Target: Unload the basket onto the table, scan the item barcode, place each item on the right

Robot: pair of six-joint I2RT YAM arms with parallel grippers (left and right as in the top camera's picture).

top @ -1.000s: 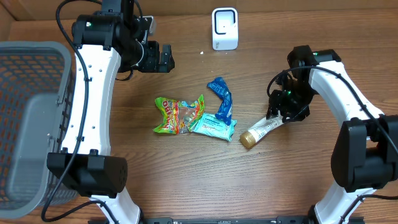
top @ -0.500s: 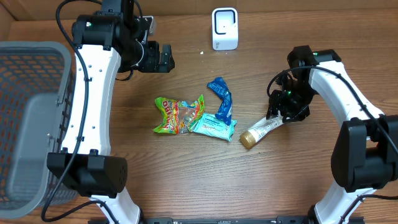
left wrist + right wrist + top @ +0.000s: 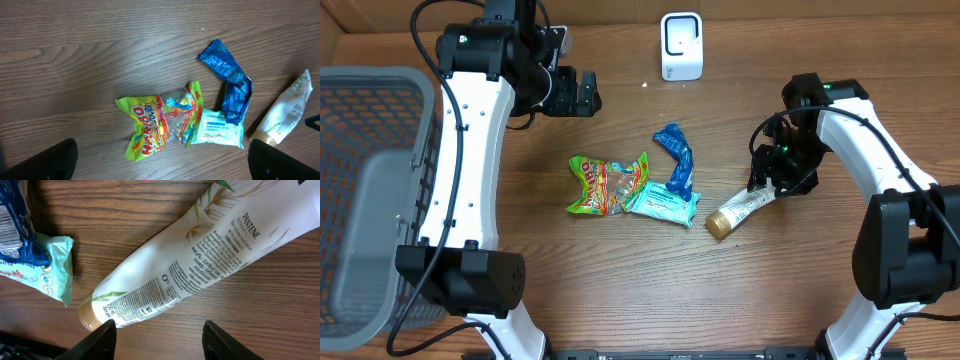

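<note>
Here right arm (image 3: 865, 145) bent over tube (image 3: 200, 265), fingers (image 3: 100, 342) spread.

Brown wood-grain table (image 3: 620, 290); grey mesh basket (image 3: 370, 110) at left edge.

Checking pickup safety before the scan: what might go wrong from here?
The right claw is open over the conditioner tube, which lies diagonally across it; closing may pinch only an edge and slip. The tube's cap sits near the wipes pack, so dragging might shove it.
</note>
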